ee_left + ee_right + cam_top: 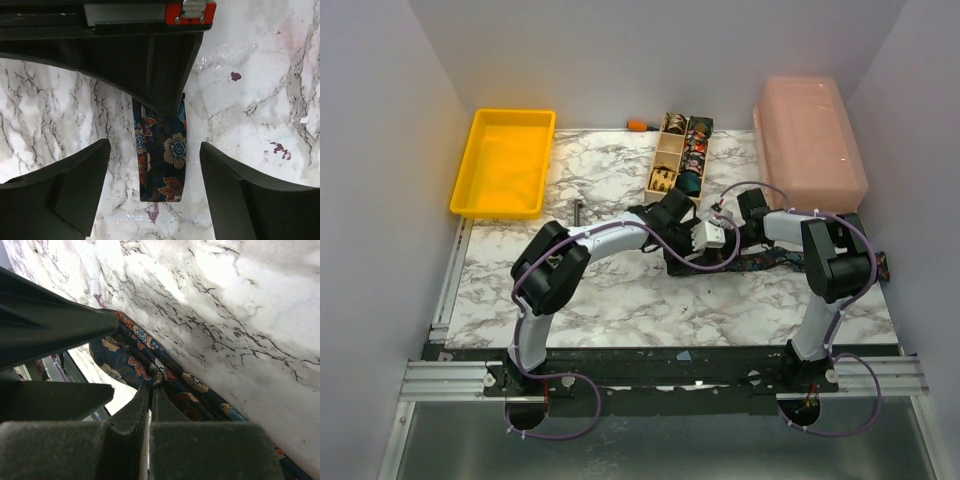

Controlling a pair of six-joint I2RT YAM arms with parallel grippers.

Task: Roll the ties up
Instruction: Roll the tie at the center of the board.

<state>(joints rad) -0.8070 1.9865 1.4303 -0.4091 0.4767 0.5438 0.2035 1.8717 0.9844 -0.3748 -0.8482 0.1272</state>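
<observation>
Tie (161, 160), dark with a floral print, lies as a long strip on the marble table (610, 290). In the top view it sits right of centre, running from under the two meeting arms out toward the right edge. The right gripper (149, 392) is clenched, its tips closed on the tie where the fabric bunches up against them. From there the strip runs off to the lower right of the right wrist view, and a folded part shows to the left of the tips. In the left wrist view the tie's blunt end lies flat on the table at lower centre. It sits between the fingers of the left gripper (155, 192), which is released, its jaws spread wide on either side of the strip and clear of it. Higher in that frame the tie disappears under a dark body. At upper centre of the top view a wooden box (667, 155) holds small coils (695, 155) in its compartments. A yellow tray (505, 165) sits at the upper left and a pink bin (810, 140) at the upper right. A dark tool (577, 210) lies on the table just below the tray's right corner, well apart from the tie.
</observation>
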